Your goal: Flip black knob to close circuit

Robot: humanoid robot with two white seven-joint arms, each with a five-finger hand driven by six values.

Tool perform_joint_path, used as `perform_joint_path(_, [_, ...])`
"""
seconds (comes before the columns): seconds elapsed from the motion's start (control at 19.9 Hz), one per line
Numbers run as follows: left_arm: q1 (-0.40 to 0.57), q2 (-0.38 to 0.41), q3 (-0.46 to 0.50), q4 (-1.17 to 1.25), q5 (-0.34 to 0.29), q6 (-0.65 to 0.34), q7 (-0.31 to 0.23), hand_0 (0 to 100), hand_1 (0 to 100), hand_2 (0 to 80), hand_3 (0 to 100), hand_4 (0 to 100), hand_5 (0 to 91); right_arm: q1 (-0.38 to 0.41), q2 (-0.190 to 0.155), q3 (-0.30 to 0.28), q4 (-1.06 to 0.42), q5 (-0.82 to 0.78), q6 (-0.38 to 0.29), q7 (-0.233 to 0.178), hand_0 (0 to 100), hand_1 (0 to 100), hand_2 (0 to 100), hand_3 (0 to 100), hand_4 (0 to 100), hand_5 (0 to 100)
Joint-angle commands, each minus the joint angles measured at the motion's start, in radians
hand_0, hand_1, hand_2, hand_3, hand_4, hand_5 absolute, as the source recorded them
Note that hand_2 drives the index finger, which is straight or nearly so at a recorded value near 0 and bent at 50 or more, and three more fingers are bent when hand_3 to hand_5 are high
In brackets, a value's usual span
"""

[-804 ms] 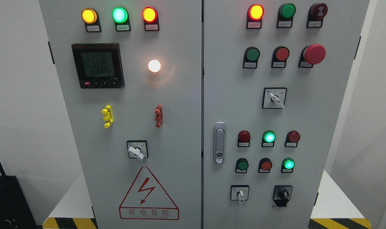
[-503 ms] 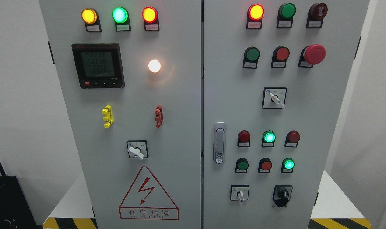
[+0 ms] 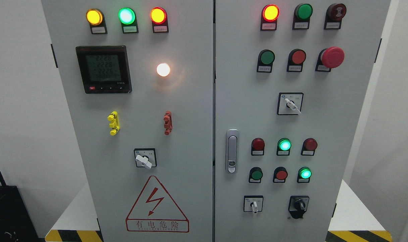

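Note:
The black knob [image 3: 298, 205] sits on the grey cabinet's right door [image 3: 325, 134], at the lower right. Its handle points roughly straight down. Neither of my hands shows in the head view. Nothing touches the knob.
White selector switches sit on the right door [image 3: 254, 205], higher on it [image 3: 291, 105] and on the left door [image 3: 144, 160]. A red mushroom button [image 3: 332, 57], lit lamps, a door latch [image 3: 232, 151] and a meter [image 3: 103, 69] are on the panel. A black box [image 3: 8, 215] stands at the lower left.

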Motion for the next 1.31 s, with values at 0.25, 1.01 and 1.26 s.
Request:
perform_joint_path(0.25, [0.001, 0.0, 0.0, -0.001, 0.0, 0.001, 0.0, 12, 56, 0.0, 0, 0, 0.0, 0.172, 0.002, 0.189, -1.399, -0.392, 0.082, -0.01, 0, 13, 2, 23, 22, 9])
perform_joint_path(1.01, [0.001, 0.0, 0.0, 0.001, 0.0, 0.001, 0.0, 12, 56, 0.0, 0, 0, 0.0, 0.142, 0.004, -0.024, -1.853, 0.374, -0.047, -0.145, 0, 30, 77, 96, 80, 84])
perform_joint_path(1.26, [-0.001, 0.0, 0.0, -0.001, 0.0, 0.001, 0.0, 12, 56, 0.0, 0, 0, 0.0, 0.05, -0.002, -0.069, -1.856, 0.779, -0.061, -0.167, 0, 29, 84, 100, 85, 89])
